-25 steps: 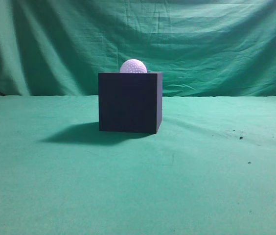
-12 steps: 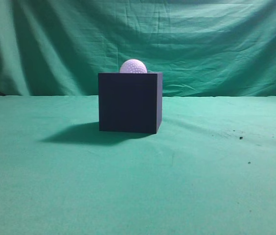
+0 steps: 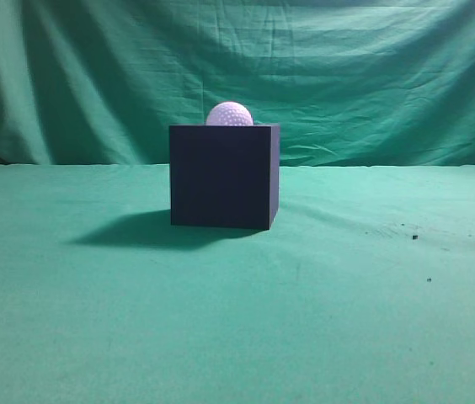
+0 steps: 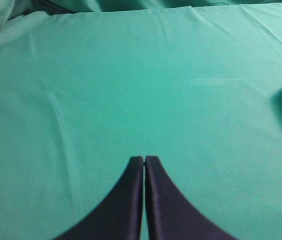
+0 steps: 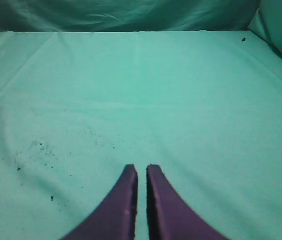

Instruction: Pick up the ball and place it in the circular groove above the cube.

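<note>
Presently the golf ball [image 3: 229,114] sits on top of the dark navy cube [image 3: 223,176], its lower part hidden behind the cube's front top edge, so the placement looks complete, though the groove itself cannot be seen from this height.

Risk assessment: the ball is round and only shallowly seated, in my judgement; any knock to the cube, or a tug on the green cloth [image 3: 237,320] beneath it, could roll it off. A careless arm sweep near the cube would be the likeliest cause.

Left gripper [image 4: 144,160]: fingertips pressed together, holding nothing, above bare cloth. Right gripper [image 5: 141,169]: nearly closed, a thin slit between the tips, likewise empty. Neither touches ball or cube.
</note>
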You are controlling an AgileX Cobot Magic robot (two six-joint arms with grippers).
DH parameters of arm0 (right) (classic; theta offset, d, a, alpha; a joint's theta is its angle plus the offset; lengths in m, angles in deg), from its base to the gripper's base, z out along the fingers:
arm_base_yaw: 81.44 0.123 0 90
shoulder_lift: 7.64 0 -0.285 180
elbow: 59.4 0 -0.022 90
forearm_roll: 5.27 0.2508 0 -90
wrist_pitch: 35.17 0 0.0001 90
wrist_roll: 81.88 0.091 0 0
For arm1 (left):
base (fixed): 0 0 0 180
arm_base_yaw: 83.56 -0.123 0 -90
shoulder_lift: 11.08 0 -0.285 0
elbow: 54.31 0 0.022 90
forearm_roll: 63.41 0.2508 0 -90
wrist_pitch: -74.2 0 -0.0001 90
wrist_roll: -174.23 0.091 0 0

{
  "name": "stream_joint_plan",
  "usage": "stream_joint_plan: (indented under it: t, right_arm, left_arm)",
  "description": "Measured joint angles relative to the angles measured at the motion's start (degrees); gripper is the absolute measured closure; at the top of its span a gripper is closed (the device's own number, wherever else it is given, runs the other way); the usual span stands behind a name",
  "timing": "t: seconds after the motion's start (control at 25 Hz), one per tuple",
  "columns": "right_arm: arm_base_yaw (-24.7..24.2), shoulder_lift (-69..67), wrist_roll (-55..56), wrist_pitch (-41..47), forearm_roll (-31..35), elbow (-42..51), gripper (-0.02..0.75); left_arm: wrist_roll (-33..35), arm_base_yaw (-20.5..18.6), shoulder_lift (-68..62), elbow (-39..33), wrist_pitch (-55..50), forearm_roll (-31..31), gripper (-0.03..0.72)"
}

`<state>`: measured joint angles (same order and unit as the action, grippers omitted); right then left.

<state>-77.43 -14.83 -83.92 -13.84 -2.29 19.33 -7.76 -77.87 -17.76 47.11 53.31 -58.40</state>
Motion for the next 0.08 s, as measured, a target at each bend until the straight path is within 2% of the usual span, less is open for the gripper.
stream_joint_plan:
  t: [0.08]
  right_arm:
    - [0.0,0.0,0.0,0.08,0.0,0.0,0.692]
  left_arm:
    - [0.0,0.0,0.0,0.0,0.0,0.0,0.688]
